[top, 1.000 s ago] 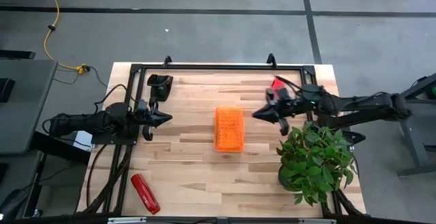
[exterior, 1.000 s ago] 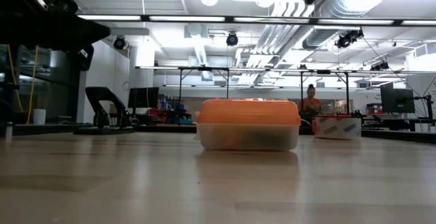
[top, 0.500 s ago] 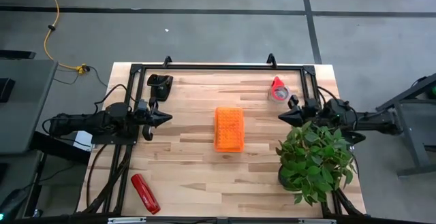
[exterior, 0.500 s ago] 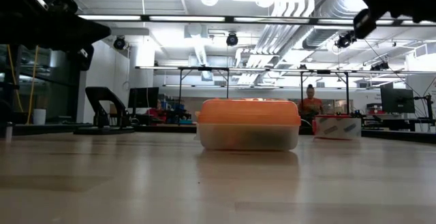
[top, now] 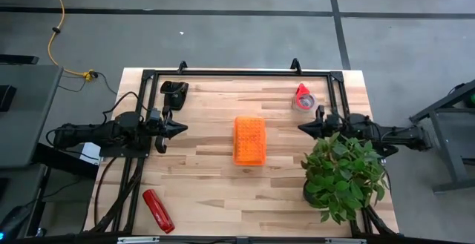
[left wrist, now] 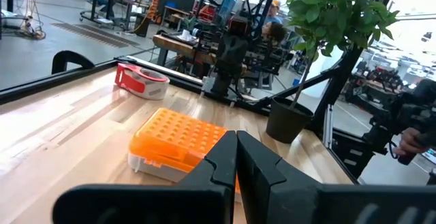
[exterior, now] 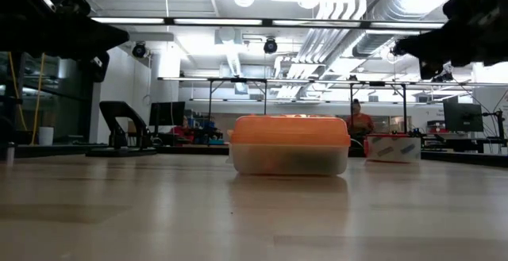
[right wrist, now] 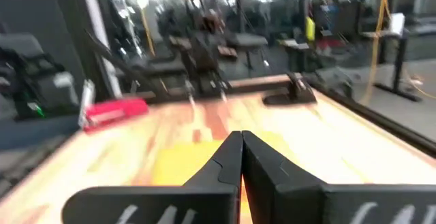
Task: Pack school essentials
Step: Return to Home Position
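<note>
An orange-lidded plastic box [top: 249, 141] stands shut at the table's middle and also shows in the low view [exterior: 290, 144] and the left wrist view [left wrist: 178, 142]. No crayon boxes, pencils, pen or marker show in any view. My left gripper [top: 182, 128] hovers shut, to the left of the box and pointing at it; its fingertips meet in the left wrist view [left wrist: 236, 142]. My right gripper [top: 300, 127] hovers shut, to the right of the box and pointing left, beside the plant; its fingertips also meet [right wrist: 240, 139]. Both are above the table in the low view.
A pink tape roll [top: 303, 99] lies near the far right corner. A potted plant [top: 341, 171] stands at the right edge, under my right arm. A long red glossy object [top: 158, 210] lies near the near left corner, and a black object [top: 174, 91] sits at the far left.
My right gripper has drawn back from near the tape roll toward the table's right edge. It has come lower and now lies level, pointing left. The tape roll, partly covered by the arm before, shows fully. The box has not moved.
</note>
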Controlling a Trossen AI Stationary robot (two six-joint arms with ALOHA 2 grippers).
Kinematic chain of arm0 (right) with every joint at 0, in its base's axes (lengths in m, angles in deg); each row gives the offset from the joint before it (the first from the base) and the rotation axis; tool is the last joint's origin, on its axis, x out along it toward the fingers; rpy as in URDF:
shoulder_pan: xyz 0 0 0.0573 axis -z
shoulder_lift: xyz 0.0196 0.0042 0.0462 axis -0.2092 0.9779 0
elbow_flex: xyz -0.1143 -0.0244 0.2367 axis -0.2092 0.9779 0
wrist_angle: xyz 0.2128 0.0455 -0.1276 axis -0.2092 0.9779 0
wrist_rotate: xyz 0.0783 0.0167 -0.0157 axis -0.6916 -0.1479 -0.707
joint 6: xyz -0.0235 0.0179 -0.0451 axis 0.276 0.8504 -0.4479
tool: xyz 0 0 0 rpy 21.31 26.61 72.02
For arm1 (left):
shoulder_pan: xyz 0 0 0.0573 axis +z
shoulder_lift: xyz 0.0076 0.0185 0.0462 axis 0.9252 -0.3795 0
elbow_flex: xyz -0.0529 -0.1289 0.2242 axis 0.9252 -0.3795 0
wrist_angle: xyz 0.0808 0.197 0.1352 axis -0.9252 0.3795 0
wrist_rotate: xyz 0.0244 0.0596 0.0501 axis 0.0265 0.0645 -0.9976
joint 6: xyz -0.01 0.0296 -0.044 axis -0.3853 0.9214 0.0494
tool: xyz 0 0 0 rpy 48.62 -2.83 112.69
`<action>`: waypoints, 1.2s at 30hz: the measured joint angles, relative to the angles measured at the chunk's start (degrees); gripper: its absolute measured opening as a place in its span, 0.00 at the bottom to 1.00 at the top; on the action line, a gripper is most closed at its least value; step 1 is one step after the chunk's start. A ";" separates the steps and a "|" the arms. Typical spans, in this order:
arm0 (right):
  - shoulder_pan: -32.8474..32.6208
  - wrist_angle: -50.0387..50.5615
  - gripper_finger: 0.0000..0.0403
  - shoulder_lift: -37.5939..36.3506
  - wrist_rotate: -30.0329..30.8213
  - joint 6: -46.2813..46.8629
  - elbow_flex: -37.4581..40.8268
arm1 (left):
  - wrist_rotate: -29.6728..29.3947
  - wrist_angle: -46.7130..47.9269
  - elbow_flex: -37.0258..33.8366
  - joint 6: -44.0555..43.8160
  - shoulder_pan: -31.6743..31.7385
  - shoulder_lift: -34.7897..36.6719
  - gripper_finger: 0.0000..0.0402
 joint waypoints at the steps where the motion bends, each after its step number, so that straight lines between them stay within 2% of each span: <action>1: 0.02 0.32 0.00 0.15 0.24 -0.51 -0.02 | -0.02 -0.02 0.00 0.00 0.00 0.00 0.00; 13: 0.02 0.41 0.00 0.19 0.74 -1.89 -0.02 | 0.00 -0.02 0.00 0.00 -0.02 0.00 0.00; 27: 0.02 0.46 0.00 0.21 0.65 9.68 -0.02 | 0.00 -0.02 0.00 0.00 -0.01 0.00 0.00; 36: 0.02 0.50 0.00 0.21 0.67 10.81 -0.02 | -0.02 0.00 0.00 1.25 0.00 0.00 0.00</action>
